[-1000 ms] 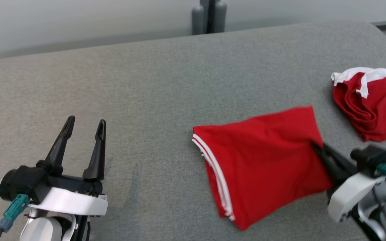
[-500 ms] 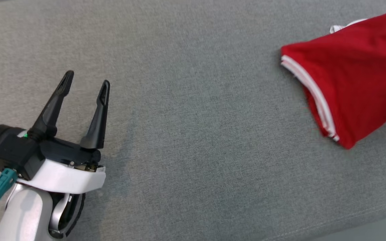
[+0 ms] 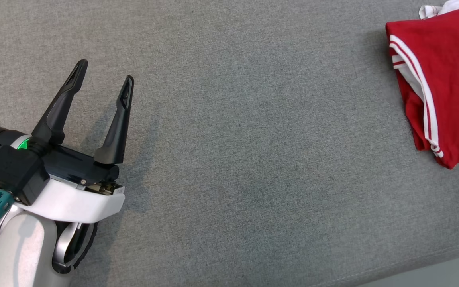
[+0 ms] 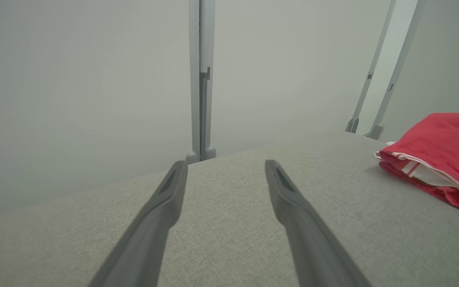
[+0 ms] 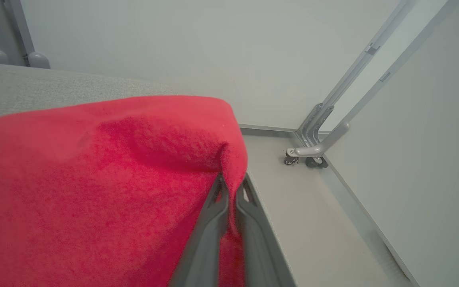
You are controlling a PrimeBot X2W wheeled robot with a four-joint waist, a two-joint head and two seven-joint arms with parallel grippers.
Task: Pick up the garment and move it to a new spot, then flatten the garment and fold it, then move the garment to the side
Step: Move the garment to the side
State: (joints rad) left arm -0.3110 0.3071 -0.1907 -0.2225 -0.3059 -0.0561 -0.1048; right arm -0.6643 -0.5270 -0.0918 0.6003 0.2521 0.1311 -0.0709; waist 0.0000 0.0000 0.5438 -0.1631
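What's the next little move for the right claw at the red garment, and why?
Probably let go: open the right claw wide and back it off. The red garment looks folded and lies at the right end of the grey cushion, with a fold of it between that claw's fingers. The left claw stands open, well apart from the garment.

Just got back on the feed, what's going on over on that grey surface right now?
The right gripper is opening at an edge of the folded red garment with white stripes, which lies at the right side of the grey fabric surface. The left gripper stands open and empty over bare fabric, well apart from the garment. The fold looks done, and the move to the side seems nearly finished.
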